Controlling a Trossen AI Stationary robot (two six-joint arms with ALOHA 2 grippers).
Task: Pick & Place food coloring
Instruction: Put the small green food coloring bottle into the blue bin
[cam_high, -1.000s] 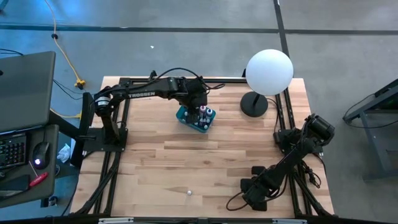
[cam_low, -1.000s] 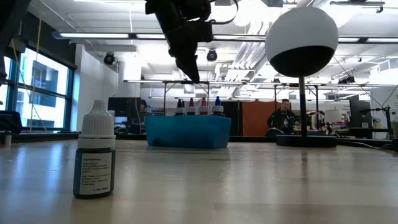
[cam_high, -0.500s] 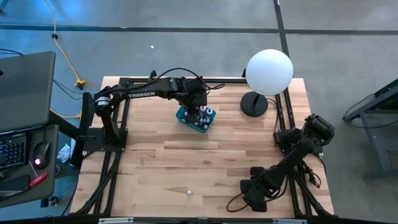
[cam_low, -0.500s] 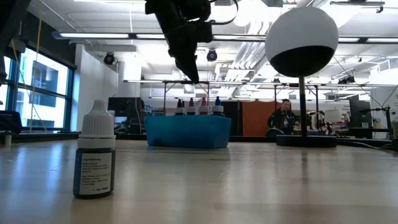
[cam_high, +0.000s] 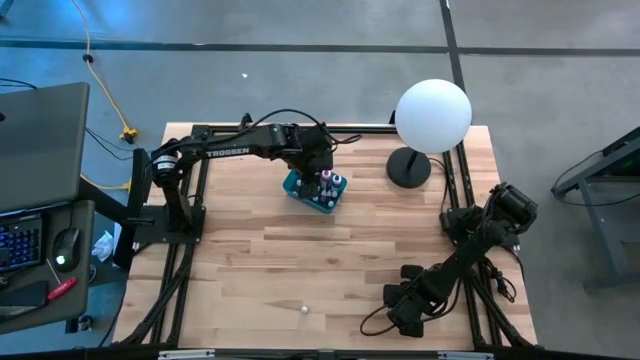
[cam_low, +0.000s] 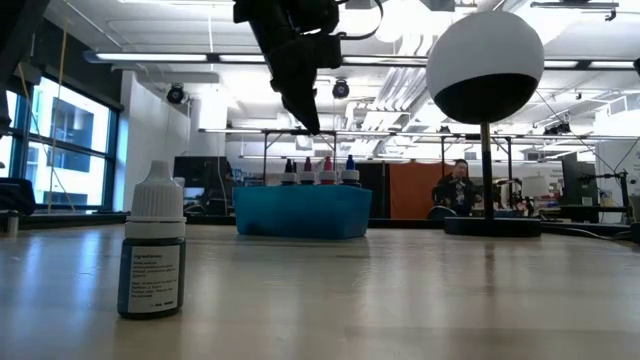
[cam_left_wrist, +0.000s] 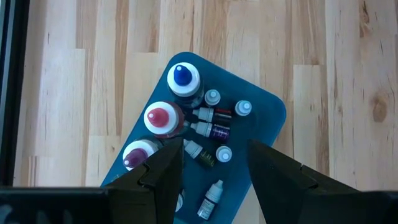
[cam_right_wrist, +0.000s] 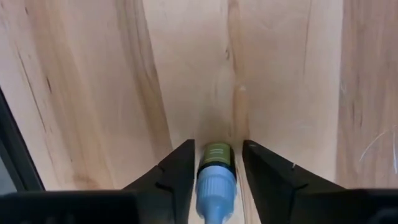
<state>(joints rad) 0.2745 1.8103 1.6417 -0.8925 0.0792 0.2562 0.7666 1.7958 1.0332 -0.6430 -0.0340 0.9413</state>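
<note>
High view: left claw (cam_high: 318, 170) hangs spread above the teal box (cam_high: 298, 189) at twelve o'clock, ready to pick food coloring (cam_left_wrist: 210, 130); right claw (cam_right_wrist: 214, 165) at five o'clock holds its open fingers around a green bottle (cam_right_wrist: 216, 154).

Left gripper (cam_left_wrist: 214, 165) above the blue box (cam_left_wrist: 270, 112), fingers (cam_left_wrist: 163, 168) spread apart; box sits on the wooden table (cam_left_wrist: 112, 74). Inside the box: three wide bottles in a row along one edge, tops blue (cam_left_wrist: 183, 77), red (cam_left_wrist: 159, 117) and dark pink (cam_left_wrist: 138, 157). Just beside them, a cluster of small white-capped dropper bottles (cam_left_wrist: 214, 130), some upright, some lying on their sides.
</note>
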